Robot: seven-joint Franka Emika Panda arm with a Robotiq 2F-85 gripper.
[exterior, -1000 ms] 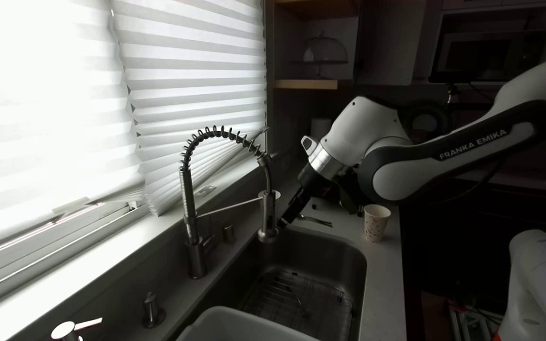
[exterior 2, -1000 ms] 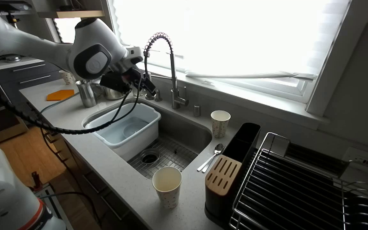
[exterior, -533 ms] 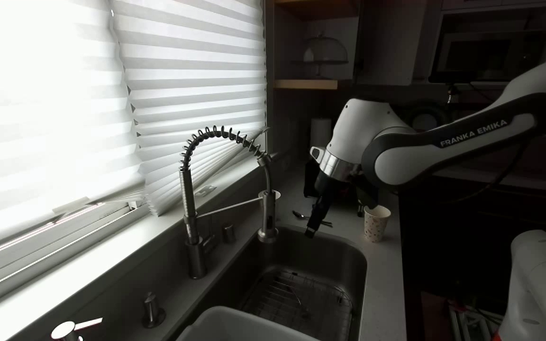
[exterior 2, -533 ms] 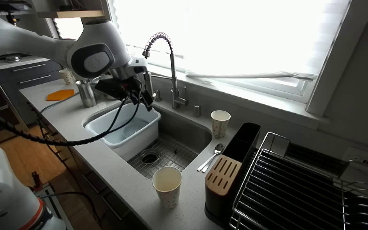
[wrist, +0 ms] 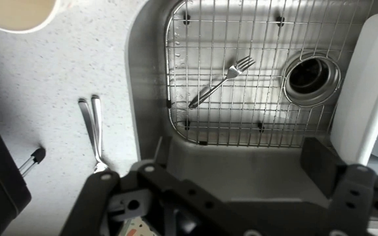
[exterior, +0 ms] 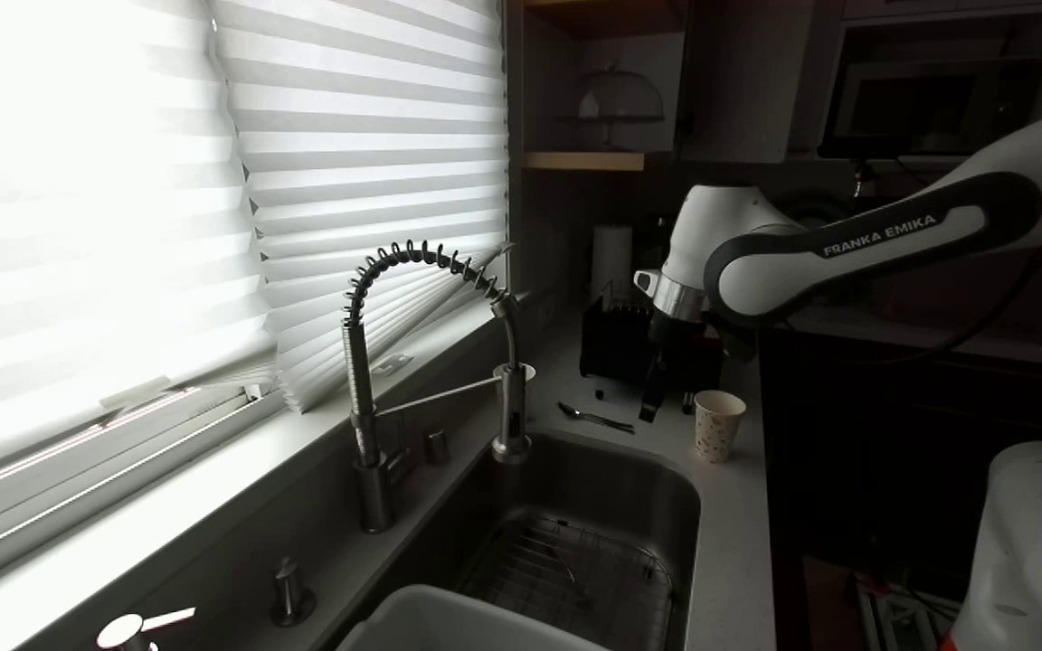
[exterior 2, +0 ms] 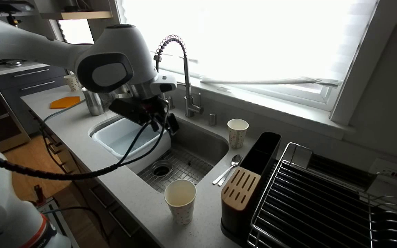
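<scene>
- Claw (wrist: 241, 157): spread wide above the sink (wrist: 146, 65), nothing between its fingers.
- White tub (wrist: 366, 82): shows close by one finger in the wrist view; a sideways drift could knock its wall.
- Fork (wrist: 223, 81): slantwise on the sink's wire rack (wrist: 228, 144), tines nearer the drain (wrist: 308, 75); a nudge might slide it there, and going too deep could snag the wires.
- Cup (exterior 2: 181, 206): upright on the counter (exterior 2: 209, 220); the sagging cable (exterior 2: 64, 176), dragged across, could tip it.

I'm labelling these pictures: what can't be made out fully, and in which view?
Spoon bowl: wrist view, partly behind the tool.
Paper cup: wrist view, cut off by the top and left edges.
White tub: in an exterior view, cut off by the bottom edge.
</scene>
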